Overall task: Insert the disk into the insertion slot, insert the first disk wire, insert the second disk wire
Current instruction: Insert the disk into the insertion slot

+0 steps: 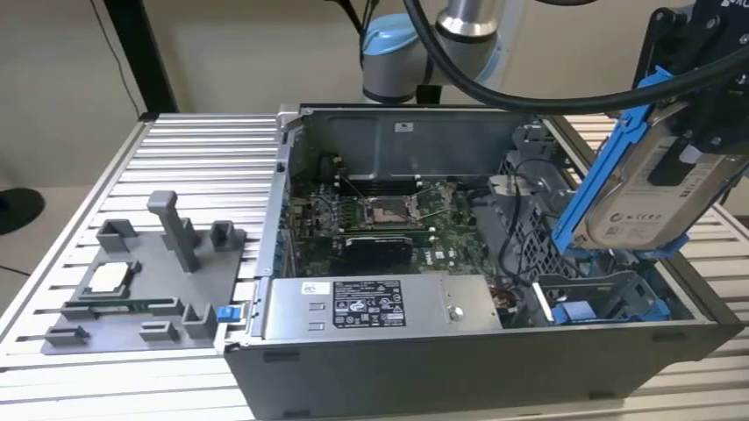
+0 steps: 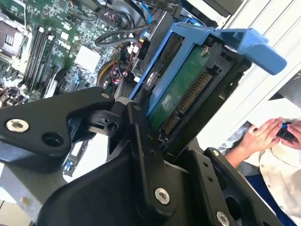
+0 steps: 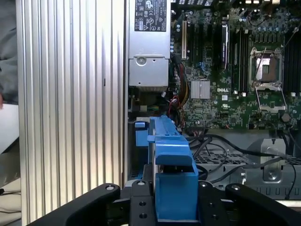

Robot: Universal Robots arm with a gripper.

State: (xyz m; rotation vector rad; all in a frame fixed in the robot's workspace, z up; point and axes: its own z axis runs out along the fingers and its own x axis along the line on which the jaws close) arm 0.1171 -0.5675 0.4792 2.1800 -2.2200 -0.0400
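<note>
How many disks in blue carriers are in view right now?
1. The disk is gripped by the tool, tilted above the insertion slot at the exterior view's right. Another could be hidden inside the case.

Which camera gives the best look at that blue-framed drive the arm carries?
The exterior view: the disk shows its labelled face and blue carrier, tilted above the open case. The second wrist view shows its green circuit-board side; the first wrist view its blue carrier end-on.

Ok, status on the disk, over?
Gripper shut on disk, held tilted above the case. Slot below it, disk not yet in. Black cables lie close beside the slot.
</note>
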